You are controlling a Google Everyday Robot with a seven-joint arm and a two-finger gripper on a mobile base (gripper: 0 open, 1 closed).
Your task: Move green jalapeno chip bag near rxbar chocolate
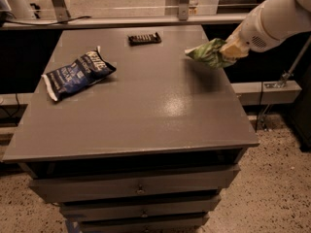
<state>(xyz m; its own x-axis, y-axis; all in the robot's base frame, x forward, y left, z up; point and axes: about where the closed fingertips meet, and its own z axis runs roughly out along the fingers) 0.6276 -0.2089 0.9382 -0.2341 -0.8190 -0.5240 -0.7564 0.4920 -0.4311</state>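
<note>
The green jalapeno chip bag (pixel 208 53) hangs in the air above the right side of the grey table (pixel 136 110), held at its right end. My gripper (pixel 232 49) reaches in from the right on a white arm and is shut on the bag. The rxbar chocolate (pixel 144 38), a small dark bar with pale markings, lies flat near the table's far edge, to the left of the bag and apart from it.
A dark blue chip bag (pixel 77 74) lies on the table's left side. The table has drawers (pixel 138 188) below its front edge. A rail and posts (pixel 183 4) run behind the far edge. A metal stand (pixel 282 84) is at the right.
</note>
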